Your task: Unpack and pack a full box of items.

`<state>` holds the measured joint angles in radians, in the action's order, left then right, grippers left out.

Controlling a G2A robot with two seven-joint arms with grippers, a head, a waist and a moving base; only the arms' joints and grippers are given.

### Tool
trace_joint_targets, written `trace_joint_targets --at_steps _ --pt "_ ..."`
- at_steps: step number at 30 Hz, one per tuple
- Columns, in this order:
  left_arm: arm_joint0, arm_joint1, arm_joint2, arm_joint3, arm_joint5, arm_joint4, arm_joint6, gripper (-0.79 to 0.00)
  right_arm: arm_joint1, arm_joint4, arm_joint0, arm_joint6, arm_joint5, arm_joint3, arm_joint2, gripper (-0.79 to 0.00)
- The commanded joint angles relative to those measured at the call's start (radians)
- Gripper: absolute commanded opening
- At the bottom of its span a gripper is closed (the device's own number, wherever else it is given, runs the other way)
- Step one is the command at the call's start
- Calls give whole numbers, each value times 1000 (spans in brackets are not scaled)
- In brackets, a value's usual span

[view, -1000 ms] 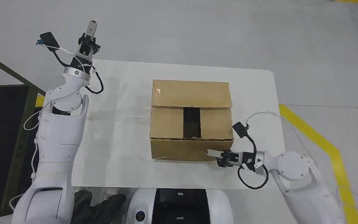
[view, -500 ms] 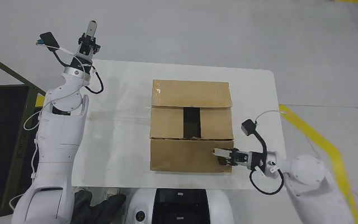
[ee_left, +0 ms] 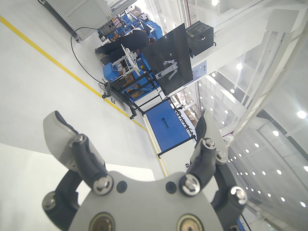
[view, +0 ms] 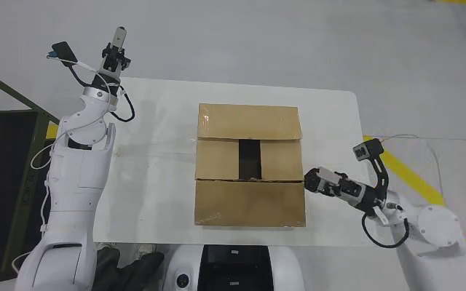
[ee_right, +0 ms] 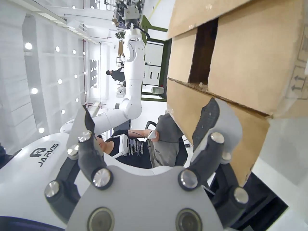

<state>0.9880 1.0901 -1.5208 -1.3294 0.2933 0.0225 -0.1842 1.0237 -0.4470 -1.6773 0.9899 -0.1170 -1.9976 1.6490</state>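
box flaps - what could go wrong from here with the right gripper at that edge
1. The open right gripper sits at the right edge of the box, beside the ragged seam between flaps. A finger could snag or tear the cardboard instead of lifting the near flap.
2. The left gripper is up by the far corner of the table, not bracing the box, so a sideways push may slide it.

Bright, even overhead light; round ceiling lamps (ee_left: pixel 301 114) bloom white in both wrist views. The white table (view: pixel 156 182) is near washed out in the top view with only faint shadows, and the box (view: pixel 247 204) opening reads black. Wrist views bend straight lines strongly toward the edges.
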Motion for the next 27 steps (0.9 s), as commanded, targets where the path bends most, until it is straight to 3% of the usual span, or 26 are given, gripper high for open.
trace_joint_targets --at_steps 1,5,13,27 --pt "0 0 0 0 0 0 0 0 0 -28 0 -11 -14 17 23 0" --pt "0 0 0 0 0 0 0 0 -1 -75 15 -55 -5 67 68 0" --pt "0 0 0 0 0 0 0 0 -3 -181 78 -22 7 189 101 0" --pt "0 0 0 0 0 0 0 0 -3 -181 78 -22 7 189 101 0"
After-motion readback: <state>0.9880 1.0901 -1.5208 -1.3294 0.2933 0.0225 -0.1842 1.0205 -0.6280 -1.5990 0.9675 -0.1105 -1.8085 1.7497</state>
